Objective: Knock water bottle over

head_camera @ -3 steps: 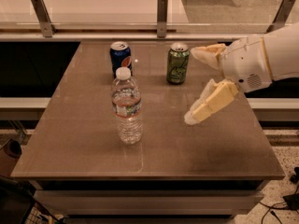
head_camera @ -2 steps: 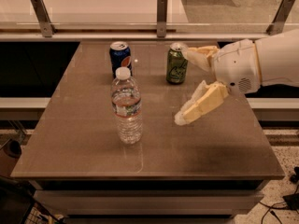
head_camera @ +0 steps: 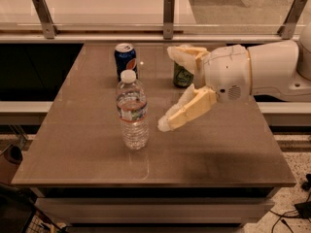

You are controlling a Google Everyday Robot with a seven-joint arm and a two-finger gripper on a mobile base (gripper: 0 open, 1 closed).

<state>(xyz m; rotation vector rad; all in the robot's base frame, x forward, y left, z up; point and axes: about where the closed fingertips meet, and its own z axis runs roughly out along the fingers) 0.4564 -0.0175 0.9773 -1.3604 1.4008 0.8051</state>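
Observation:
The water bottle (head_camera: pixel 132 110) stands upright near the middle of the brown table (head_camera: pixel 87 144). It is clear ribbed plastic with a white cap and a pale label band. My gripper (head_camera: pixel 170 87) comes in from the right at bottle height, a short gap to the right of the bottle. Its two cream fingers are spread wide apart, one low finger (head_camera: pixel 187 110) pointing at the bottle and one upper finger (head_camera: pixel 187 56) farther back. It holds nothing and does not touch the bottle.
A blue soda can (head_camera: pixel 125 60) stands behind the bottle. A green soda can (head_camera: pixel 182 75) stands behind the gripper, partly hidden by the upper finger. A glass rail with metal posts (head_camera: pixel 168 14) runs behind the table.
My gripper and arm have moved left across the table toward the bottle. The bottle and both cans have not moved.

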